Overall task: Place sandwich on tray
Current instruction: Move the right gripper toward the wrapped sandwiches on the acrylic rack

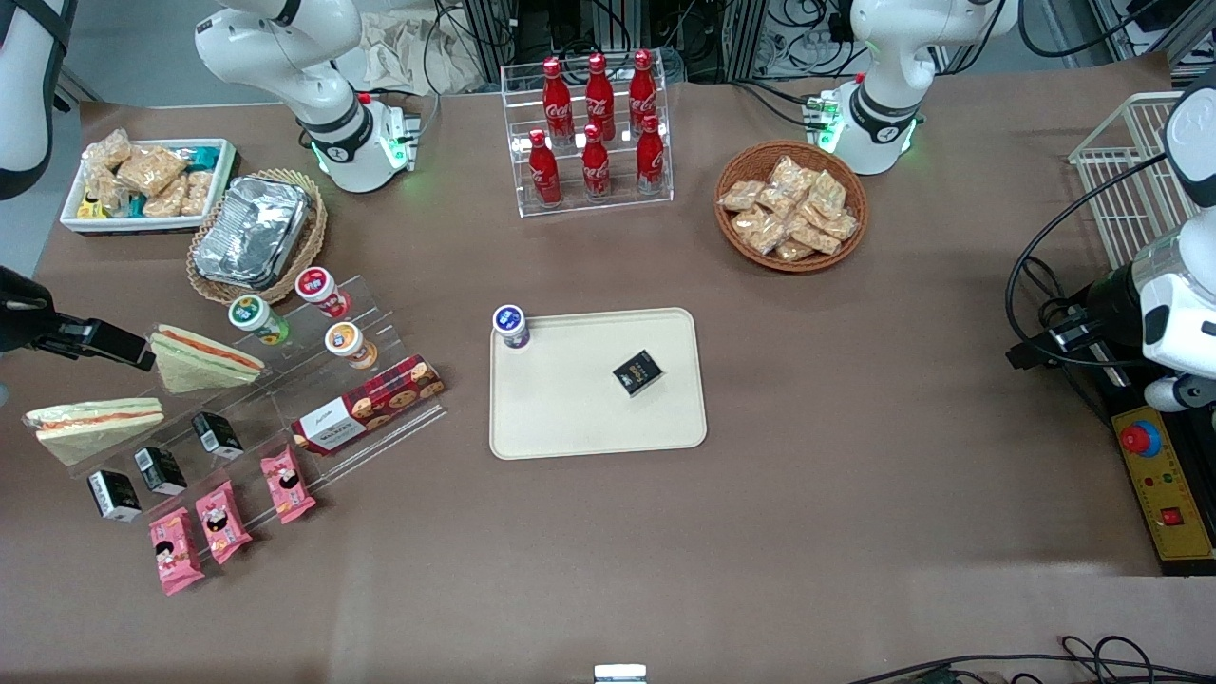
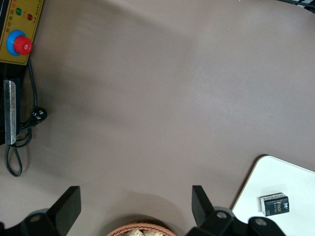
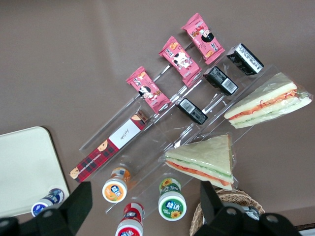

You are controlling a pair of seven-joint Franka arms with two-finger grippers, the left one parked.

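Note:
Two clear-wrapped wedge sandwiches lie on the clear stepped stand. One sandwich (image 1: pixel 204 359) (image 3: pixel 204 162) is farther from the front camera, beside the small bottles. Its twin (image 1: pixel 95 418) (image 3: pixel 266 103) lies nearer the camera. My gripper (image 1: pixel 133 353) (image 3: pixel 145 196) hovers above the stand at the working arm's end of the table. It is open, holds nothing, and its tip is high above the sandwiches. The cream tray (image 1: pixel 570 408) (image 3: pixel 24 167) (image 2: pixel 290 182) lies mid-table and carries a blue-capped bottle (image 1: pixel 511 326) and a black box (image 1: pixel 637 371).
The stand also holds small bottles (image 1: pixel 256 318), black boxes (image 1: pixel 160 469), pink packets (image 1: pixel 223 521) and a cookie box (image 1: pixel 369 403). Close by are a foil container in a wicker basket (image 1: pixel 255 231) and a white snack bin (image 1: pixel 142 185). A cola rack (image 1: pixel 594 133) and snack basket (image 1: pixel 790 206) stand farther back.

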